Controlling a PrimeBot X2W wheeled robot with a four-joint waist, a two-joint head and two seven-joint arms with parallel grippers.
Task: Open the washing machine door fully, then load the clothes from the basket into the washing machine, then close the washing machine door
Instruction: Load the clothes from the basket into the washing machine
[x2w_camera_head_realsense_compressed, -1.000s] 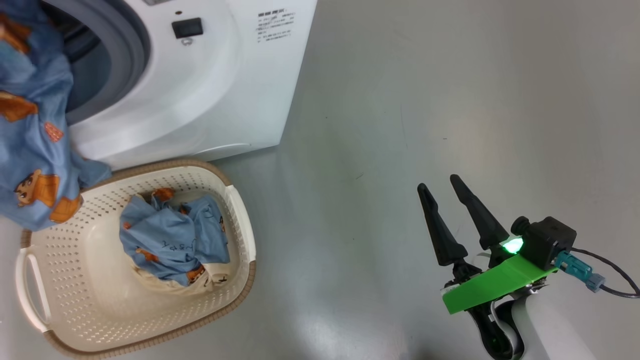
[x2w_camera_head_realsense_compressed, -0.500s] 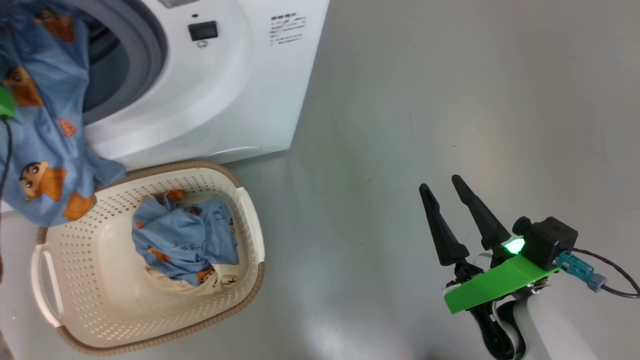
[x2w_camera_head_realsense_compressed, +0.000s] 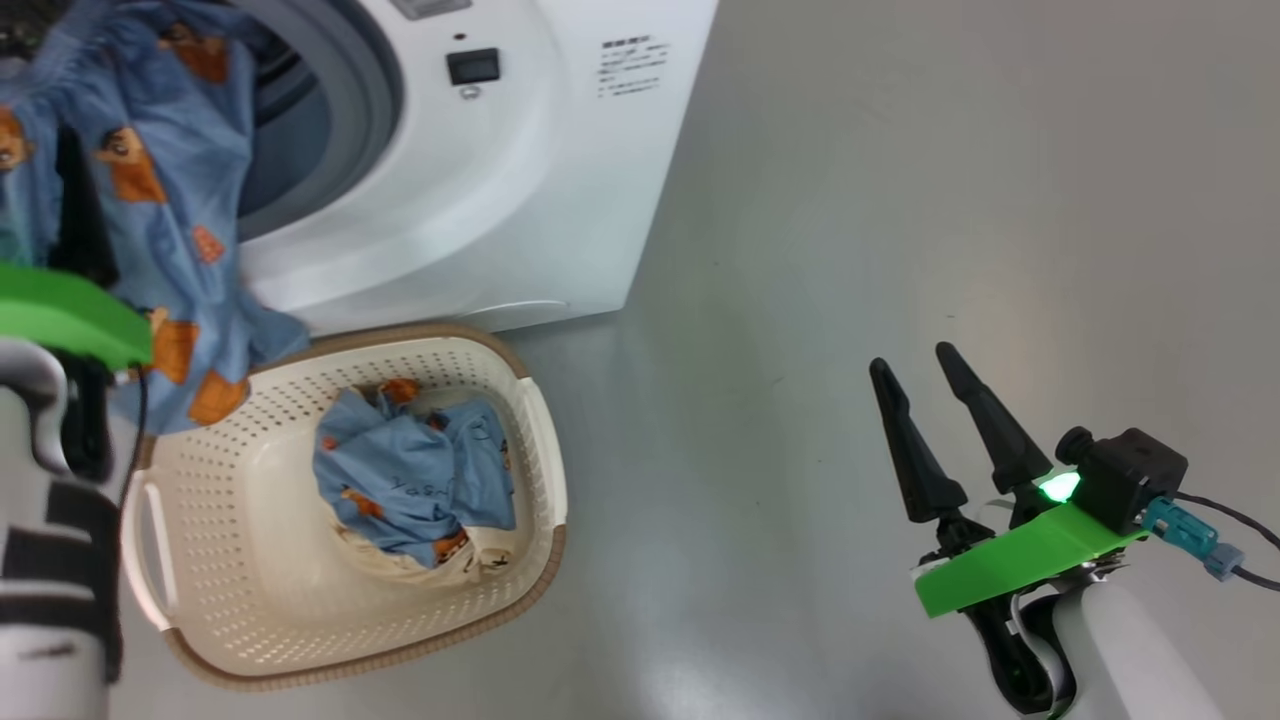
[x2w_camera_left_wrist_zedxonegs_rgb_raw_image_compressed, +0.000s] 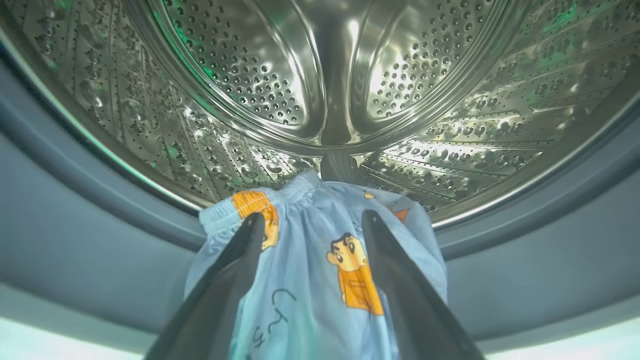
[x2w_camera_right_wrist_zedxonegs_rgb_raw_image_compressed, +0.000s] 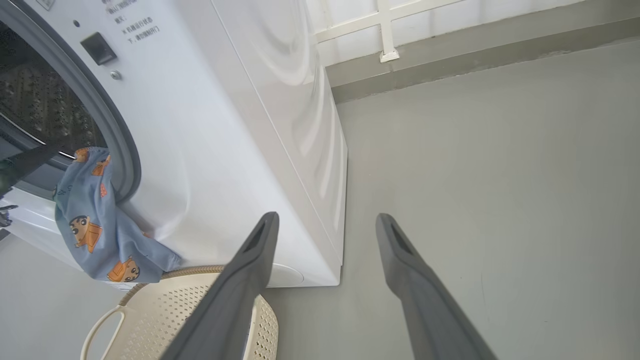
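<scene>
The washing machine (x2w_camera_head_realsense_compressed: 480, 200) stands with its opening bare; its door is out of view. A light blue printed garment (x2w_camera_head_realsense_compressed: 170, 200) hangs over the grey gasket (x2w_camera_left_wrist_zedxonegs_rgb_raw_image_compressed: 75, 225), its top just inside the steel drum (x2w_camera_left_wrist_zedxonegs_rgb_raw_image_compressed: 340, 75) and most of it down the front. My left gripper (x2w_camera_left_wrist_zedxonegs_rgb_raw_image_compressed: 314, 216) is open at the drum mouth, its fingers spread above this garment (x2w_camera_left_wrist_zedxonegs_rgb_raw_image_compressed: 310, 290). More clothes (x2w_camera_head_realsense_compressed: 415, 480), blue over cream, lie in the basket (x2w_camera_head_realsense_compressed: 540, 420) on the floor before the machine. My right gripper (x2w_camera_head_realsense_compressed: 912, 357) hovers open and holds nothing, far right of the basket.
My left arm's green bracket (x2w_camera_head_realsense_compressed: 60, 310) and pale forearm stand beside the basket's left end. Grey floor (x2w_camera_head_realsense_compressed: 850, 200) stretches right of the machine. A wall base with a white frame (x2w_camera_right_wrist_zedxonegs_rgb_raw_image_compressed: 385, 30) runs behind the machine.
My left gripper has opened and let go of the blue garment, which stays draped over the gasket. The head camera has shifted, bringing my left arm into view. The right arm has barely moved.
</scene>
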